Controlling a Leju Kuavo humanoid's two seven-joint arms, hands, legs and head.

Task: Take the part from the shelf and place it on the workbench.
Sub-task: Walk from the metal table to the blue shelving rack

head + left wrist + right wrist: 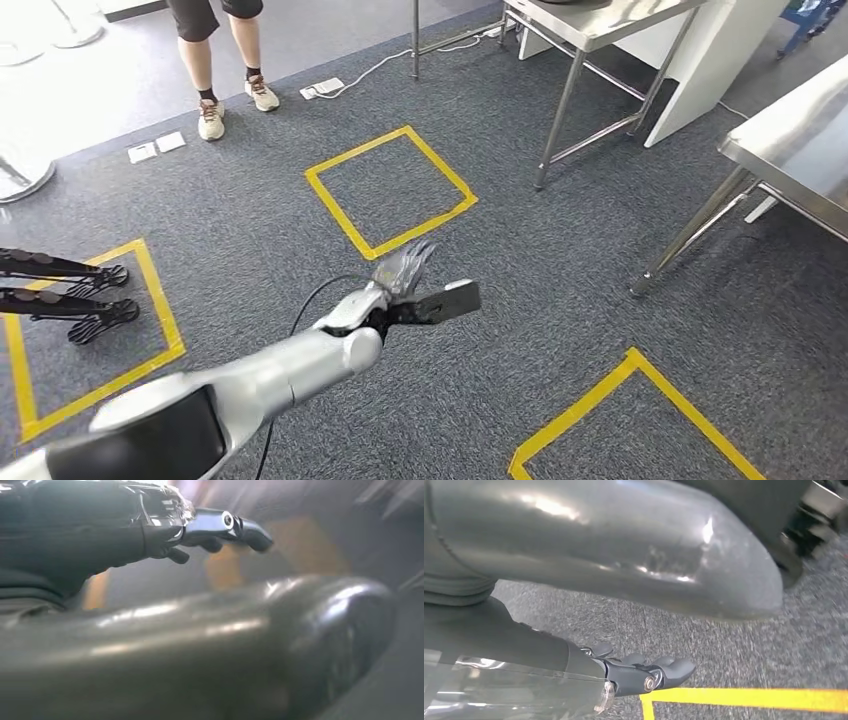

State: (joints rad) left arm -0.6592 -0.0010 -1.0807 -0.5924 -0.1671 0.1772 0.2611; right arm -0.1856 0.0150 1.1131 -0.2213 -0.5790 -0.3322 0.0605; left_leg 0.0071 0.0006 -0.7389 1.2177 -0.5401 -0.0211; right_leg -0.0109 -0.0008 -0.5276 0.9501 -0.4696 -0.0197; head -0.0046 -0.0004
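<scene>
In the head view my left arm reaches out over the grey carpet. My left hand [398,280] holds nothing, and its own dark thumb sticks out to the right, held well above the floor. The left wrist view is blurred, with the left hand [165,535] and its thick thumb [240,645] close to the lens; no part can be made out there. In the right wrist view my right hand [634,677] hangs over the carpet with its fingers [669,671] stretched out and nothing in them.
A steel workbench [800,140] stands at the right edge, and another steel table [610,25] at the back. A person's legs [225,60] are at the back left. Yellow tape squares [390,190] mark the carpet. Black stand feet [70,295] lie at the left, a power strip [322,88] near the person.
</scene>
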